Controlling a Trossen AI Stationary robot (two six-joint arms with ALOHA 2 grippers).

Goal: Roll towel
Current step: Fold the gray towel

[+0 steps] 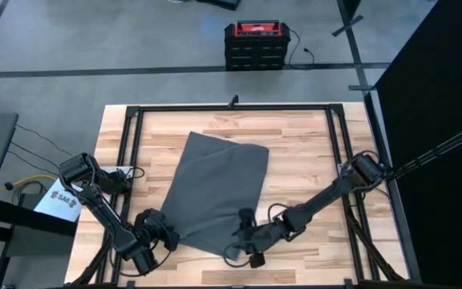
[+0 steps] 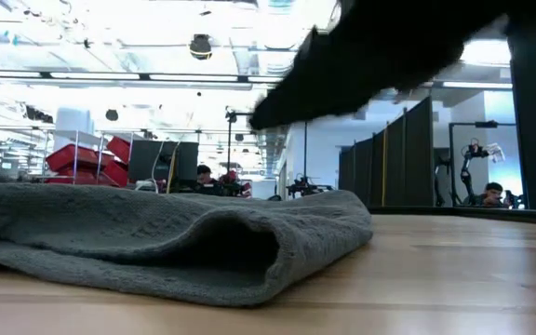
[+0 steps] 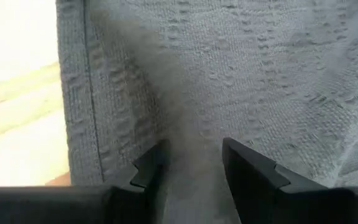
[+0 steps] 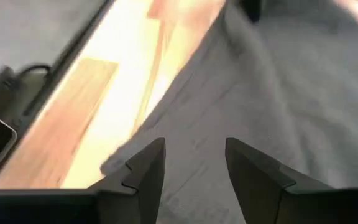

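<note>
The dark grey towel (image 1: 215,185) lies spread in the middle of the wooden table, slanting from the far right to the near left. In the low view the towel (image 2: 156,233) shows two layers joined by a rounded fold (image 2: 268,256). My left gripper (image 1: 165,233) is at the towel's near left corner, shut on cloth (image 3: 229,74). My right gripper (image 1: 245,231) is at the near right corner, low over the towel (image 4: 278,93), with cloth between its fingers. My left gripper pinches a raised ridge of the towel (image 3: 191,146) between its two fingers, close to the hemmed side edge (image 3: 79,112). The fingers come in low from the table's near left. The rest of the cloth lies on the table. My right gripper has the towel's near right part (image 4: 194,155) between its two fingers, close to the cloth's edge (image 4: 114,163). The fingers come from the near right, slanting down. One layer or several, I cannot tell; the view is blurred.
A black metal frame (image 1: 231,107) runs round the tabletop. Bare wood (image 1: 311,160) lies to the towel's right and at the far side. A red and black box (image 1: 255,44) stands on the floor beyond the far edge. A paper sheet (image 1: 58,201) lies off the left edge.
</note>
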